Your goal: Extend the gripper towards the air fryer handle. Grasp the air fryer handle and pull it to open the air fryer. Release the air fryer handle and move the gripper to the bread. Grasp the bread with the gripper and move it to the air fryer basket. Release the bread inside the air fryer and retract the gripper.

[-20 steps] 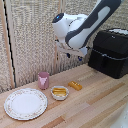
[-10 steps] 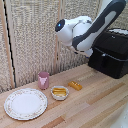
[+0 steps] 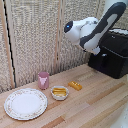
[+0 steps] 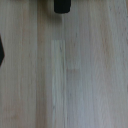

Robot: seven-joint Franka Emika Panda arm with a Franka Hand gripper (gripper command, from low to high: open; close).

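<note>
my claw itself is hard to find here: in the exterior view my white-and-black arm point(image 3: 95, 30) hangs above the table point(image 3: 95, 107), bent in front of the air fryer point(image 3: 112, 54), and the fingers are lost against the black appliance, so i cannot tell whether they stand apart or together. the wrist view gives only pale wood planks and a dark blurred shape at the edge (probably part of my own claw, but i won't swear to it). the step in hand, as i judge it, is the reach to the air fryer handle point(image 3: 104, 59), which i can barely make out on the closed front panel close behind my arm. to do it well i would line up square to the drawer front, fingers spread wide enough to straddle the bar, and come in level. the bread point(image 3: 75, 85) lies well away from me on the table, beside a small bowl point(image 3: 59, 92), a pink cup point(image 3: 44, 79) and a patterned plate point(image 3: 25, 103). woven screens point(image 3: 37, 37) stand behind.
</note>
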